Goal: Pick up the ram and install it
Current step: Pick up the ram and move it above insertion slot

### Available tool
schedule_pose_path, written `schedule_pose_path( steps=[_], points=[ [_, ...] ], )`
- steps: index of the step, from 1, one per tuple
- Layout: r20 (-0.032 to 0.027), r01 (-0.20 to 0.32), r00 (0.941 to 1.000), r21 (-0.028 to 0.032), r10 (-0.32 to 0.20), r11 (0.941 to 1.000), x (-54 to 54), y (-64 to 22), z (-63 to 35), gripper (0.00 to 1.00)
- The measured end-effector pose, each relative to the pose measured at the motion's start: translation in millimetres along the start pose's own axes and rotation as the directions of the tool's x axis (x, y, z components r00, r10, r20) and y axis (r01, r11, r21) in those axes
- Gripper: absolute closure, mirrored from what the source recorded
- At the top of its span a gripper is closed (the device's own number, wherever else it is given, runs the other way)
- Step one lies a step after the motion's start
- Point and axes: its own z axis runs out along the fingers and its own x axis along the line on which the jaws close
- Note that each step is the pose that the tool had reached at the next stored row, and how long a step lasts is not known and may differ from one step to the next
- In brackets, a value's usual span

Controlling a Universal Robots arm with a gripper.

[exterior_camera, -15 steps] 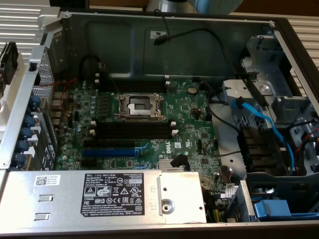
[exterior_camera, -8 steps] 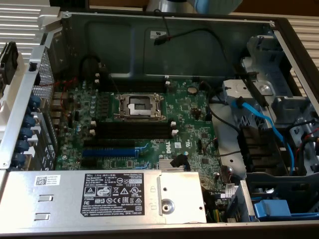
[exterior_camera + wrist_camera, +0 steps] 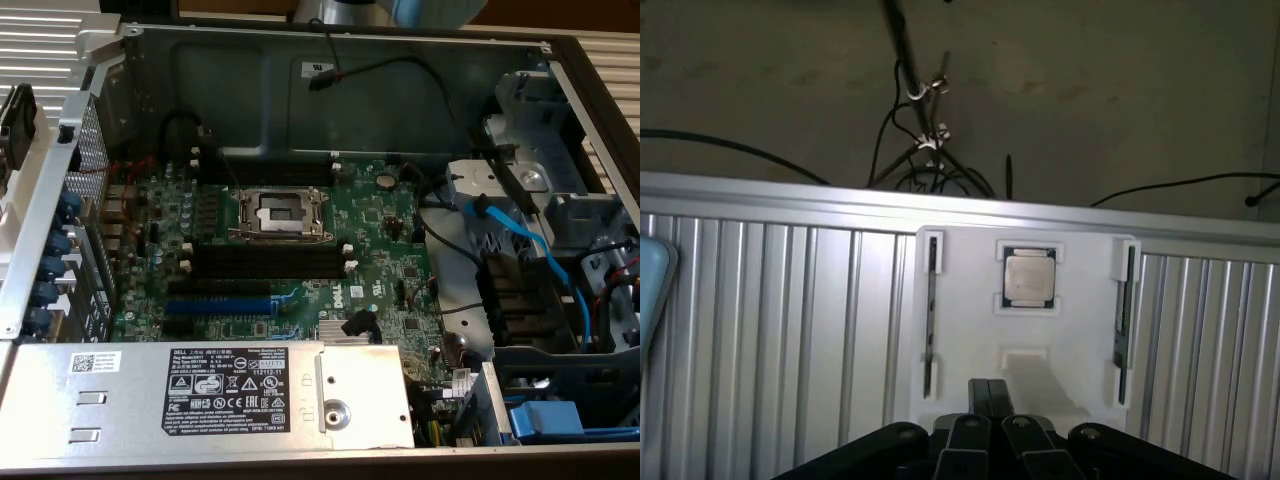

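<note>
My gripper (image 3: 988,388) is shut with nothing between its dark fingers, hovering over the near edge of a white holder (image 3: 1025,385) on a ribbed metal surface. A thin dark ram stick stands on edge in each side slot of that holder, one ram (image 3: 1123,320) on one side and another (image 3: 930,310) on the other. A square silver processor chip (image 3: 1029,277) sits between them. In the exterior view the open computer case shows the green motherboard (image 3: 375,225) with long black memory slots (image 3: 265,262) beside the processor socket (image 3: 280,212).
A blue slot (image 3: 215,305) lies below the black ones. The grey power supply (image 3: 200,395) covers the case's near side. Blue and black cables (image 3: 520,240) and drive cages crowd the exterior view's right. Part of the arm (image 3: 400,10) shows above the case's far wall.
</note>
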Motion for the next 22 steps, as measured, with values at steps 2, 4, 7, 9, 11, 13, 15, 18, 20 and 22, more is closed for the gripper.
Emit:
schedule_pose_path(
  steps=[2,4,7,9,11,13,15,18,20,22],
  points=[
    [0.0000,0.000,1.0000,0.0000,0.000,1.0000,0.3,0.2,3.3,0.90],
    [0.0003,0.000,1.0000,0.0000,0.000,1.0000,1.7,0.0,6.8,0.90],
    [0.0010,0.000,1.0000,0.0001,0.000,1.0000,4.4,-0.6,12.4,0.90],
    [0.0015,0.000,1.0000,0.0001,0.000,1.0000,6.1,-1.6,16.0,0.90],
    [0.0030,0.000,1.0000,0.0000,0.000,1.0000,8.2,-3.5,23.2,0.90],
    [0.0033,0.000,1.0000,-0.0001,0.000,1.0000,8.3,-3.8,26.6,0.90],
    [0.0034,0.000,1.0000,-0.0008,0.000,1.0000,8.4,-3.8,28.6,0.90],
    [0.0043,0.000,1.0000,-0.0010,0.000,1.0000,8.4,-3.8,30.0,0.90],
    [0.0042,0.000,1.0000,-0.0012,0.000,1.0000,8.5,-3.7,31.8,0.90],
    [0.0042,0.000,1.0000,-0.0016,0.000,1.0000,8.5,-3.7,32.8,0.90]
  ],
)
